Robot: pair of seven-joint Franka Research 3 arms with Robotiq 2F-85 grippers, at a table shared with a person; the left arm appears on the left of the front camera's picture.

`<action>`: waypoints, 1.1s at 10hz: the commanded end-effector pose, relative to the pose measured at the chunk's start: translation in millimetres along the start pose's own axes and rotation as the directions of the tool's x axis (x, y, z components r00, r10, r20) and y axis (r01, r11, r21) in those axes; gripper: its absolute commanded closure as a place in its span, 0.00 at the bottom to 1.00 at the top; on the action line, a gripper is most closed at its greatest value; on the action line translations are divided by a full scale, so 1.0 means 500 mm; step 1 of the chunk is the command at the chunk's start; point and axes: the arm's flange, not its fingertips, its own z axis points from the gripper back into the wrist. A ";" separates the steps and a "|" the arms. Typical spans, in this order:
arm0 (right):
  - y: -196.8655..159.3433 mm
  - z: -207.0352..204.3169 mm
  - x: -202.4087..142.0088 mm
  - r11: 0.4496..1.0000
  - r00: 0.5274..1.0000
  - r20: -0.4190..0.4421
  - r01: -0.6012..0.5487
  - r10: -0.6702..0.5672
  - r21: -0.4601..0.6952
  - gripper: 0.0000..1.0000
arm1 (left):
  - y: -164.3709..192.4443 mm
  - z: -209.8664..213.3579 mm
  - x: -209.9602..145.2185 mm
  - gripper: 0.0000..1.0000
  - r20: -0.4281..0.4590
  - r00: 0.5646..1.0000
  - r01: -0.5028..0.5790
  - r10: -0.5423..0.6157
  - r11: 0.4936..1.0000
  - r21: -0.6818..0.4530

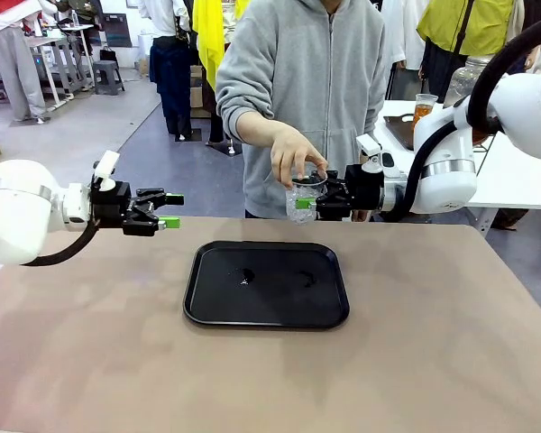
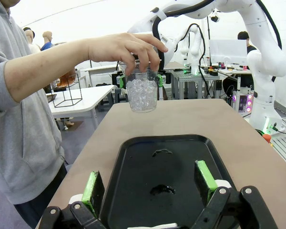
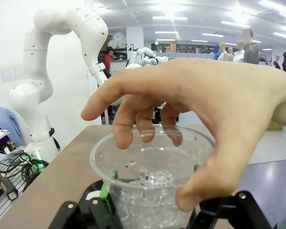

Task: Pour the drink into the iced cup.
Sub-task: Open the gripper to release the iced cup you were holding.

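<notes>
A clear plastic iced cup (image 1: 299,209) hangs in the air just past the table's far edge. My right gripper (image 1: 308,204) is shut on its sides. A person's hand (image 1: 293,153) grips its rim from above. In the right wrist view the iced cup (image 3: 148,162) sits between my fingers, with the hand (image 3: 219,109) over it. The left wrist view shows the iced cup (image 2: 142,93) beyond the tray. My left gripper (image 1: 171,212) hovers open and empty over the table's left side. The amber drink (image 1: 424,108) stands in a cup on a white table behind.
A black tray (image 1: 207,298) with small wet spots lies in the middle of the brown table, below and in front of the cup. The person in a grey hoodie (image 1: 316,72) stands at the far edge.
</notes>
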 end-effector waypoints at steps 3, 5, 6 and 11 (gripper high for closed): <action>0.000 0.015 0.000 0.999 0.999 0.011 0.049 -0.049 -0.010 0.00 | 0.000 -0.001 0.003 0.00 0.006 1.000 0.000 0.000 1.000 -0.003; 0.003 0.056 -0.001 0.997 0.998 0.005 0.063 -0.062 -0.040 0.00 | 0.000 -0.001 0.003 0.00 0.006 1.000 0.000 0.000 1.000 -0.003; 0.004 0.075 -0.005 0.996 0.998 0.005 0.069 -0.069 -0.053 0.00 | 0.000 -0.001 0.003 0.00 0.006 1.000 0.000 0.000 1.000 -0.003; 0.047 0.273 -0.048 0.993 0.999 -0.014 0.028 -0.030 -0.116 0.00 | 0.000 -0.001 0.003 0.00 0.006 1.000 0.000 0.000 1.000 -0.003</action>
